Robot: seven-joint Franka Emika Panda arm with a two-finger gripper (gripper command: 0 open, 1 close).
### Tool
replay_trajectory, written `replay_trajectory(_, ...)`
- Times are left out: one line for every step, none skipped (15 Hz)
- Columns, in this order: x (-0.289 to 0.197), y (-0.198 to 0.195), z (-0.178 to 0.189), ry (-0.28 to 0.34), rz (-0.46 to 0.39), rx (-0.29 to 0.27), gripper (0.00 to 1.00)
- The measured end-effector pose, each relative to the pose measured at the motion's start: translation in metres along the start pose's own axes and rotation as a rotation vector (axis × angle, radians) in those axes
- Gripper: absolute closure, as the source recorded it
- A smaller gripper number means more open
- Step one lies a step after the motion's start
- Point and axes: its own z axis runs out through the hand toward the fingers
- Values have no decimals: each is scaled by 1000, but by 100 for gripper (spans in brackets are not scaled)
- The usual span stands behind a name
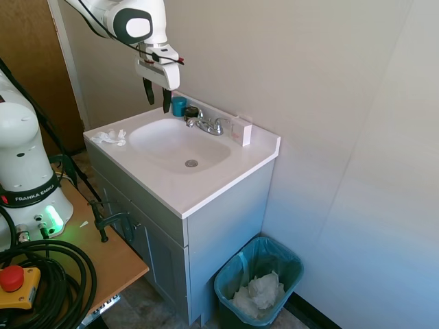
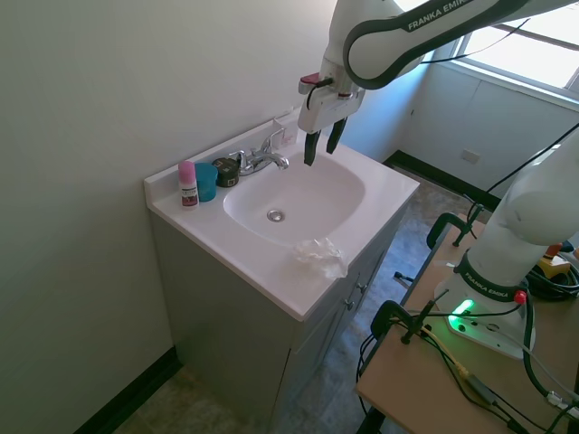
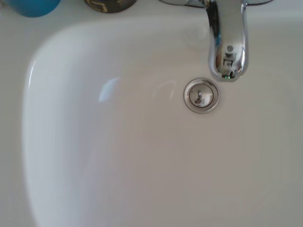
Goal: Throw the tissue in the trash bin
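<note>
1. Tissue [image 1: 110, 137] lies crumpled on the white counter's [image 1: 206, 188] front corner, beside the sink basin [image 2: 298, 203].
2. Gripper [image 1: 158, 98] hangs above the basin, fingers apart, holding nothing.
3. Trash bin [image 1: 291, 264] stands on the floor beside the vanity, crumpled paper [image 1: 260, 293] inside.

The white moulded vanity bench [image 2: 380, 194] with its sunken oval basin stood on a grey cabinet. From the basin's drain [image 2: 275, 215], in the second exterior view, a crumpled white paper tissue [image 2: 320, 257] lay at five o'clock on the front rim. A chrome faucet [image 2: 261, 159] sat at twelve o'clock, with a teal cup [image 2: 206, 181] and a pink-capped bottle [image 2: 187, 184] at ten o'clock.
</note>
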Motion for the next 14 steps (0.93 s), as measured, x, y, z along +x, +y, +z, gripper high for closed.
replay_trajectory(0,0,1,-3,-1,-3,0)
replay_trajectory(-2,1,2,-12,-10,-14,0)
replay_trajectory(-6,-1,4,-18,-25,-27,0)
replay_trajectory(-16,-8,6,-16,-50,-35,0)
replay_trajectory(-33,-19,8,-13,-77,-43,0)
replay_trajectory(-55,-30,12,-8,-106,-57,0)
replay_trajectory(-77,-39,17,-3,-125,-71,0)
replay_trajectory(-97,-44,24,6,-142,-88,0)
replay_trajectory(-111,-45,33,16,-153,-103,0)
replay_trajectory(-123,-45,43,17,-162,-118,0)
replay_trajectory(-134,-45,53,17,-171,-127,0)
replay_trajectory(-143,-45,63,19,-176,-134,0)
replay_trajectory(-152,-44,73,20,-179,-144,0)
replay_trajectory(-160,-42,83,21,-179,-154,0)
